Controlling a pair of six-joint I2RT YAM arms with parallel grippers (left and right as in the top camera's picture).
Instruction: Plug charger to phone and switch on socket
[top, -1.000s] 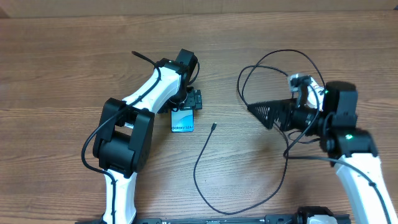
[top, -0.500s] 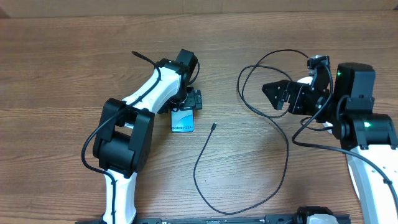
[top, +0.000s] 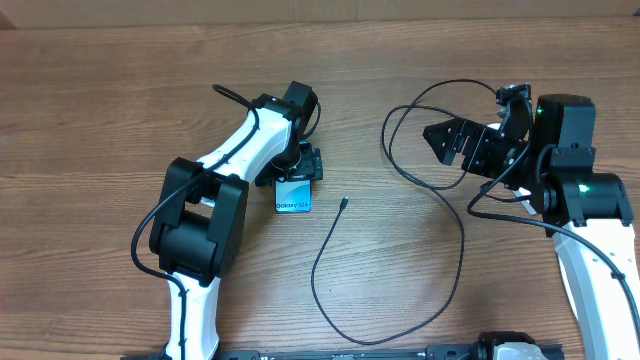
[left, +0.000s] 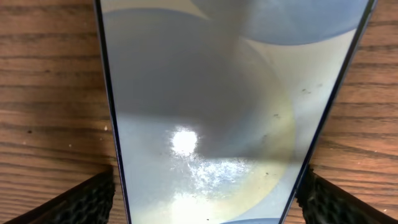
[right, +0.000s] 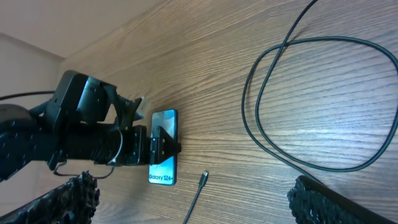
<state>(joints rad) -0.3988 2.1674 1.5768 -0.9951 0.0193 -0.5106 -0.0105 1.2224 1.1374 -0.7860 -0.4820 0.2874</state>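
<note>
Right claw (top: 450, 141) has shifted; left wrist alone shows pads (left: 81, 202) clamping phone (left: 230, 112).

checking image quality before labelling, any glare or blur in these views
Left wrist: the phone screen fills the frame, with a white glare spot low on it. Right wrist: table and charger cable are sharp; the right gripper's fingers at the bottom corners look soft. Overhead: even light, no glare.

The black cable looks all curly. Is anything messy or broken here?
Nothing looks broken or spilled. The charger does sprawl in big loose loops across the table. Its plug lies bare on the wood, a little to the side of the phone and not pushed into it.
</note>
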